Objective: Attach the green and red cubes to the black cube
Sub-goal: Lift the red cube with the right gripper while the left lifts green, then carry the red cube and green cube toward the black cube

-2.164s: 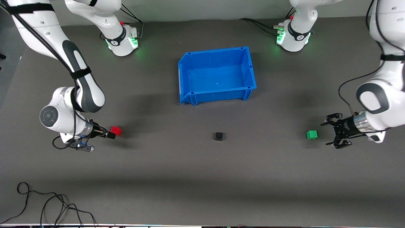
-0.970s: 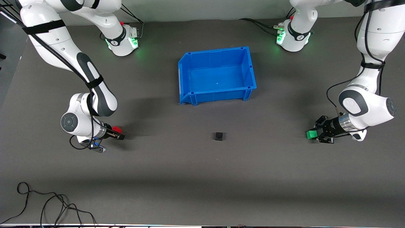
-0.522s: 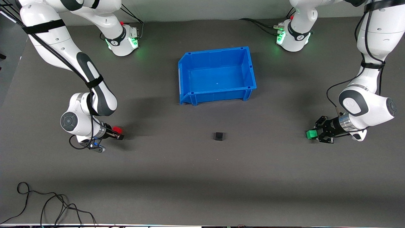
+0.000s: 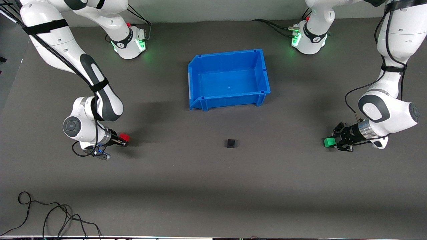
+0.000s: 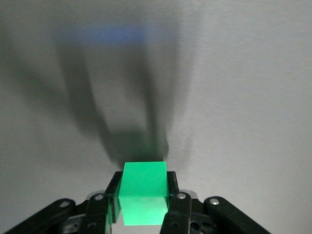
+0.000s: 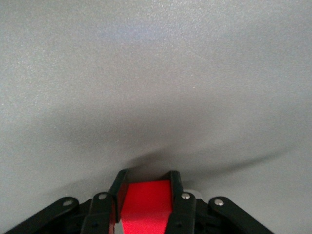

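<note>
Nearest the front camera on the grey desk (image 4: 213, 186): a loose cable (image 4: 50, 216), at the right arm's end. Farther back, near mid-desk, the black cube (image 4: 230, 143), alone and untouched. About level with it, at the left arm's end, the left gripper (image 4: 333, 142), jaws clenched on the green cube (image 4: 329, 142) (image 5: 143, 192), low over the desk, perhaps just clear of it. At the other end, the right gripper (image 4: 124, 140), jaws clamped on the red cube (image 4: 124, 136) (image 6: 146, 204). Farthest back, an open blue bin (image 4: 263, 71).

The jaws partly hide the red cube (image 4: 124, 136) and green cube (image 4: 329, 142).
</note>
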Controlling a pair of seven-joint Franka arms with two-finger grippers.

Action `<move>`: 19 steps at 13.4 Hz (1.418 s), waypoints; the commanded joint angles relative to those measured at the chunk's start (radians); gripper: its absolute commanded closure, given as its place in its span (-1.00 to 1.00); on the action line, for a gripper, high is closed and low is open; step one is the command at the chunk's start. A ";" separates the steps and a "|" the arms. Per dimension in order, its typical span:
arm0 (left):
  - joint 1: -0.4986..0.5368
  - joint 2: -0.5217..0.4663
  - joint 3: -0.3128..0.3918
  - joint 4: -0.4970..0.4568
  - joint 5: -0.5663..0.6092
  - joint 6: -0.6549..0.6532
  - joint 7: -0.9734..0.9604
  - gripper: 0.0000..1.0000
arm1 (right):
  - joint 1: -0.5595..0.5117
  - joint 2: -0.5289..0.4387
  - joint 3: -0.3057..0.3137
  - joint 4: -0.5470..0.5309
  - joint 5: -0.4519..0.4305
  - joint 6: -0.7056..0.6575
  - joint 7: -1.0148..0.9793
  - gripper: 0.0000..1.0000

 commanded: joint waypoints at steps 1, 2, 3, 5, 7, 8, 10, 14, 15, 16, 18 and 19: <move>0.001 -0.025 0.008 0.056 -0.011 -0.097 -0.025 0.82 | 0.003 0.022 -0.002 -0.020 0.011 0.036 0.009 0.71; -0.001 -0.025 0.009 0.072 -0.008 -0.119 -0.038 0.82 | 0.002 0.018 -0.002 -0.020 0.011 0.036 0.012 0.83; -0.002 -0.027 0.009 0.087 -0.002 -0.125 -0.055 0.82 | 0.002 0.010 -0.002 -0.017 0.011 0.033 0.016 1.00; -0.009 -0.027 0.009 0.092 0.000 -0.125 -0.074 0.82 | 0.002 -0.005 -0.002 -0.011 0.013 0.029 0.072 1.00; -0.012 -0.033 0.006 0.092 0.000 -0.125 -0.083 0.82 | 0.008 -0.011 0.006 0.018 0.013 0.022 0.213 1.00; -0.016 -0.033 0.003 0.093 0.000 -0.124 -0.100 0.82 | 0.020 -0.010 0.009 0.029 0.013 0.022 0.261 1.00; -0.051 -0.033 0.003 0.096 0.000 -0.121 -0.127 0.82 | 0.068 0.001 0.009 0.061 0.014 0.022 0.392 1.00; -0.169 -0.033 0.003 0.095 -0.011 -0.076 -0.198 0.82 | 0.180 0.051 0.007 0.172 0.014 0.022 0.777 1.00; -0.211 -0.033 0.003 0.095 -0.013 -0.056 -0.227 0.83 | 0.195 0.070 0.007 0.204 0.014 0.022 0.866 1.00; -0.255 -0.031 0.003 0.093 -0.013 -0.033 -0.252 0.83 | 0.210 0.088 0.007 0.230 0.014 0.022 0.944 1.00; -0.336 -0.024 0.002 0.090 -0.013 0.019 -0.292 0.84 | 0.247 0.122 0.009 0.281 0.014 0.021 1.061 1.00; -0.378 -0.016 0.002 0.090 -0.014 0.040 -0.301 0.84 | 0.263 0.142 0.009 0.313 0.014 0.021 1.147 1.00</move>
